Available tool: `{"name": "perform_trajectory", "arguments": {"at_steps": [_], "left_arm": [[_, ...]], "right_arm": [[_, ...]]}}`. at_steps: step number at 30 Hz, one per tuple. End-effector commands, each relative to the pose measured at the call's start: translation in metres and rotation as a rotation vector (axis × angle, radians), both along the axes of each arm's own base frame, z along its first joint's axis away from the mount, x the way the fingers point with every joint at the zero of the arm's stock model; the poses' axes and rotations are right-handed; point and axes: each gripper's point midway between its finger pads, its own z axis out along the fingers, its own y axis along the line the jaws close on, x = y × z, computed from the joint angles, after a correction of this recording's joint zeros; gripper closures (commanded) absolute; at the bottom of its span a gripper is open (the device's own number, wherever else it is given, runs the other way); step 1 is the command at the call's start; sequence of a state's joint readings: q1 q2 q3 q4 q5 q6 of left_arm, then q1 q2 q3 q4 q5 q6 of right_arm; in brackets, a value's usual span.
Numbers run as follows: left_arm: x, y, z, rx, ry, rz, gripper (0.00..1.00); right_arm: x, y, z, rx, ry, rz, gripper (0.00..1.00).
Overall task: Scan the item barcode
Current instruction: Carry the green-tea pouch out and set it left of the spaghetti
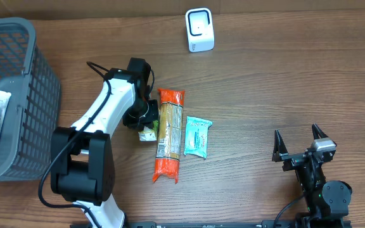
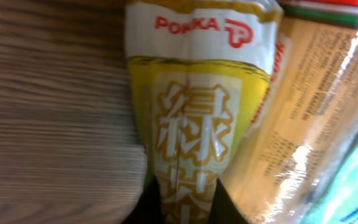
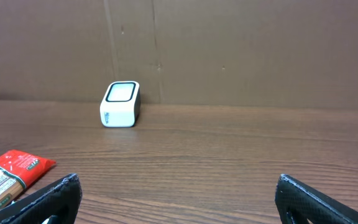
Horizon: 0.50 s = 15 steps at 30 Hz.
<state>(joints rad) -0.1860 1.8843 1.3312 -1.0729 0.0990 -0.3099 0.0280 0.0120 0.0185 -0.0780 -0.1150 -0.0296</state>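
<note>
Yellow tea pack (image 2: 188, 124): likely light, soft; pinch its narrow end. The left fingers (image 2: 229, 211) flank it, grip uncertain; right fingers (image 3: 48, 199) gape empty.

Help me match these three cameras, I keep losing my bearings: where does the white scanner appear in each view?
Overhead: the white scanner is at the top, just right of centre.
Left wrist: not in it.
Right wrist: left of centre, in front of the back wall.
Shared landmark: the long red-ended packet, in the middle of the overhead, on the right in the left wrist, and at the bottom left in the right wrist.
</note>
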Motion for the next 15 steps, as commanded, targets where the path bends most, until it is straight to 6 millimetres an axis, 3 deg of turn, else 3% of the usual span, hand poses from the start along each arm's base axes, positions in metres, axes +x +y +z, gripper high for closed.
{"name": "perform_trajectory", "arguments": {"at_steps": [1,3,7,10,15], "left_arm": [[-0.004,-0.022,0.006,-0.094,0.024,0.000,0.59],[-0.005,-0.024,0.012,-0.110,0.037,-0.005,0.47],[0.002,-0.022,0.039,-0.104,0.031,-0.029,0.51],[0.018,-0.022,0.073,-0.095,-0.026,-0.055,0.51],[0.052,-0.024,0.156,-0.111,-0.215,-0.088,0.45]], "right_arm": [[0.000,0.000,-0.002,0.000,-0.003,-0.004,0.00],[0.000,0.000,-0.002,0.000,-0.003,-0.005,0.00],[0.000,0.000,-0.002,0.000,-0.003,-0.004,0.00],[0.000,0.000,-0.002,0.000,-0.003,-0.004,0.00],[0.000,0.000,-0.002,0.000,-0.003,-0.005,0.00]]}}
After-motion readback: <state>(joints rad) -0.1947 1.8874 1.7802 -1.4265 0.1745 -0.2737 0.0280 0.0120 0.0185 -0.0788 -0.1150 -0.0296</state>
